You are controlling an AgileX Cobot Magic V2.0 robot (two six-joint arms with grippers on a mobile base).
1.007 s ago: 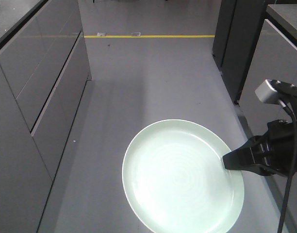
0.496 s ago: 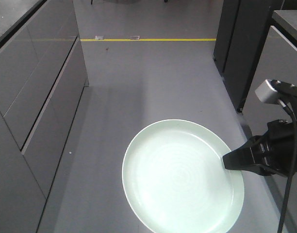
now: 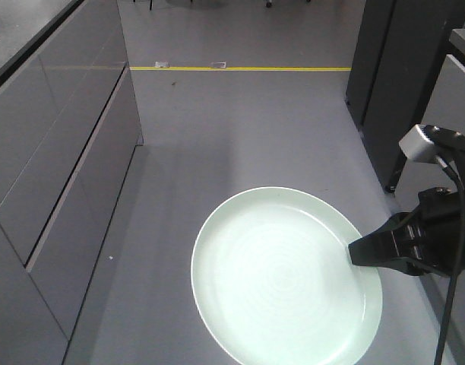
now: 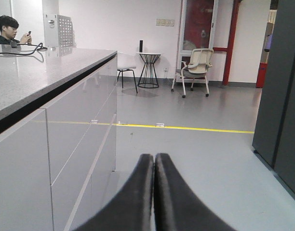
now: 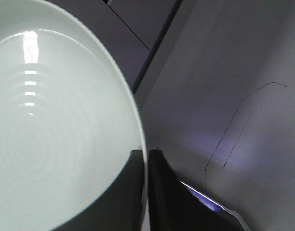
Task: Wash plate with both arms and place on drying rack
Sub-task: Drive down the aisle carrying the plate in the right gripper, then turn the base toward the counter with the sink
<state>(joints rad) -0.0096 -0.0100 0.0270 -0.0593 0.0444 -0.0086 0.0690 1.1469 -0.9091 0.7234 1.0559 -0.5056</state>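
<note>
Held the plate (image 3: 286,277) by its right rim alone, pinched in the right tool (image 3: 352,255), out over the hard floor (image 3: 240,129) — could have slipped free and smashed, with the left tool (image 4: 154,159) closed on nothing, lending no support.

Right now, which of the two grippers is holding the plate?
The right gripper: its jaws pinch the rim of the plate. The left gripper is shut on nothing.

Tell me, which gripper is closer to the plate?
Right. The right gripper pinches the rim of the plate; the left gripper is shut on nothing, facing across the room with no plate in its view.
</note>
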